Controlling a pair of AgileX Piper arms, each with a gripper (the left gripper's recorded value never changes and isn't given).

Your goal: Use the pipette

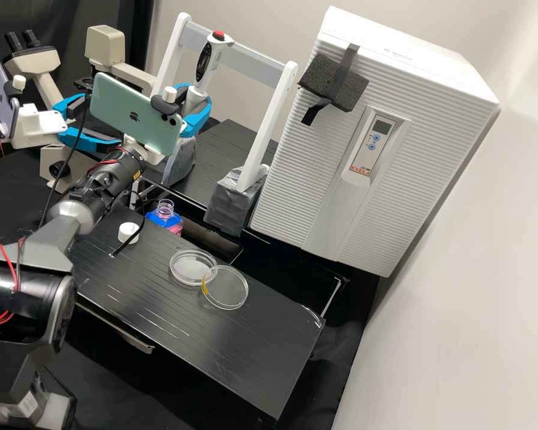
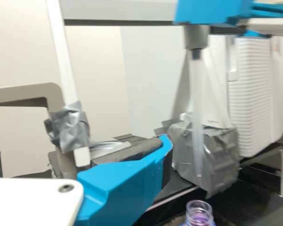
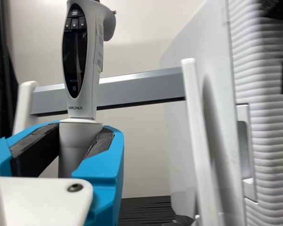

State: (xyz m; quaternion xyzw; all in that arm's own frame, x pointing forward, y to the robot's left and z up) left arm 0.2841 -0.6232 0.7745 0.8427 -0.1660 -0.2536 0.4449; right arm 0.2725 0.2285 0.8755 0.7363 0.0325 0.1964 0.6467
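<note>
White pipette (image 3: 82, 61), blue pincer fingers (image 3: 108, 162), pink-filled bottle (image 1: 165, 217), ribbed white cabinet (image 1: 412, 161).

The pipette (image 3: 82, 61) is cut off at its top by the picture's edge, and the right gripper (image 3: 75, 139) hides its lower body. Its clear tip (image 2: 196, 122) is blurred. The bottle (image 2: 199, 213) is cut off below its neck.
</note>
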